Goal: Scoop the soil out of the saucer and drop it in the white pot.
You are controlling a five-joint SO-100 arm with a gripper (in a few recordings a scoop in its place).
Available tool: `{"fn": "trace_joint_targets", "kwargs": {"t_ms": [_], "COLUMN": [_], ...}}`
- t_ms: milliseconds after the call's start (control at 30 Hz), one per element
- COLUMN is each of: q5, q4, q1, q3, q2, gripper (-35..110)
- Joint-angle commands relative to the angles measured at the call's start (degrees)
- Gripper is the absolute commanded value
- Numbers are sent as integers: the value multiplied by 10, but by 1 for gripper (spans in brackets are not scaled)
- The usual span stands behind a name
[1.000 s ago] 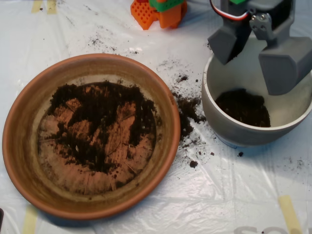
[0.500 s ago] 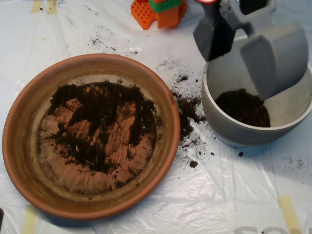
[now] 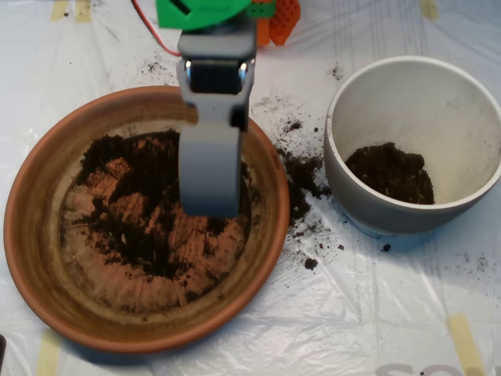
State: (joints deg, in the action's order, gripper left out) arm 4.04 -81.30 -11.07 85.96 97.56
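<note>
A: Where's the scoop right now?

B: Over the saucer, toward its far right part. From above I see one long grey shell running from the far rim down to about the middle of the dish, with the arm's green part at the far edge of the scene.

A: Are the shells apart or closed?

B: I cannot tell. The overhead view looks straight down on the back of the scoop, so only one grey surface shows and the gap, if any, is hidden. Whether its tip touches the soil is also unclear.

A: And the soil?

B: Most of it lies in the saucer, a dark patchy spread across the far and middle of the ridged bottom, with bare orange showing through on the left and along the near side. A smaller heap of soil sits in the bottom of the white pot, toward its near-left wall.

A: Where's the pot against the saucer?

B: To the right of it, close but apart. Between them spilled crumbs darken the clear plastic sheet, thickest just beside the saucer's right rim, with more specks scattered toward the far left.

A: Anything else?

B: An orange block at the far edge, just right of the arm, and strips of yellowish tape at the near right.
</note>
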Motion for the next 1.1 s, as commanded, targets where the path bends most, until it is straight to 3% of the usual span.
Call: {"fn": "trace_joint_targets", "kwargs": {"t_ms": [0, 167, 433, 1067], "q5": [2, 8, 40, 99], "q4": [80, 149, 173, 11], "q1": [-38, -70, -126, -163], "q3": [101, 192, 185, -106], "q2": [59, 23, -64, -334], "gripper": [45, 49, 52, 59]}}
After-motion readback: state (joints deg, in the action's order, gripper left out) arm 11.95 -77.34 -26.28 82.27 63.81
